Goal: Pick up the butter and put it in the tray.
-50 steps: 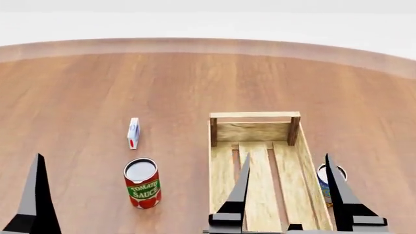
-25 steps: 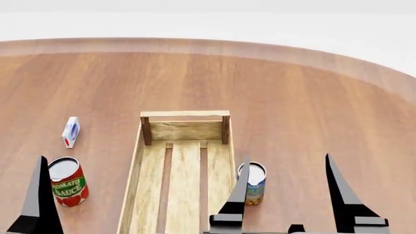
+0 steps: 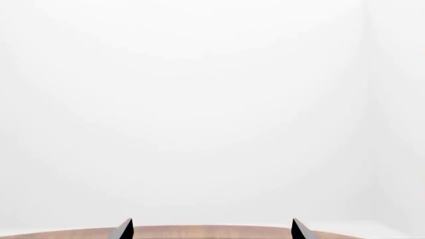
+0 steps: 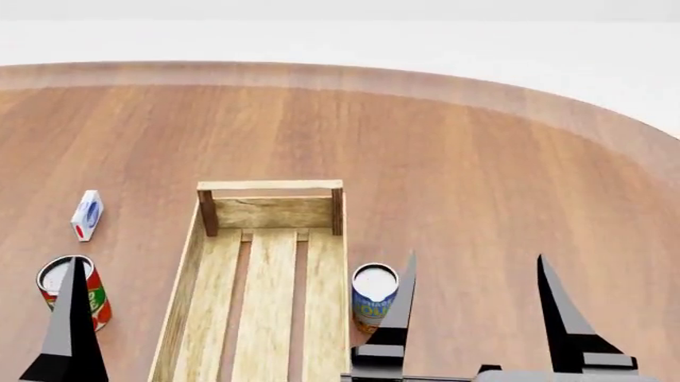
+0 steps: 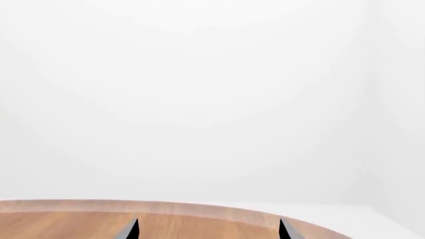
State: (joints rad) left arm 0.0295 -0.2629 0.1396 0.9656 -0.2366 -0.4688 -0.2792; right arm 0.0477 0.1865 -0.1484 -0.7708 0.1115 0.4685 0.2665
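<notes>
Right pincer [image 4: 476, 274] agape, blue can [image 4: 374, 296] beside tray [image 4: 197, 239]

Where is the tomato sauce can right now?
In the head view the tomato sauce can stands at the far left, left of the tray, just nearer than the small carton.

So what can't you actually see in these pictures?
- Butter: in no view.
- Tray: near end cut by head view's bottom edge.
- Red can: partly behind left pincer's finger.
- Blue can: label too small to read.
- Wrist views: mostly blank wall.
</notes>
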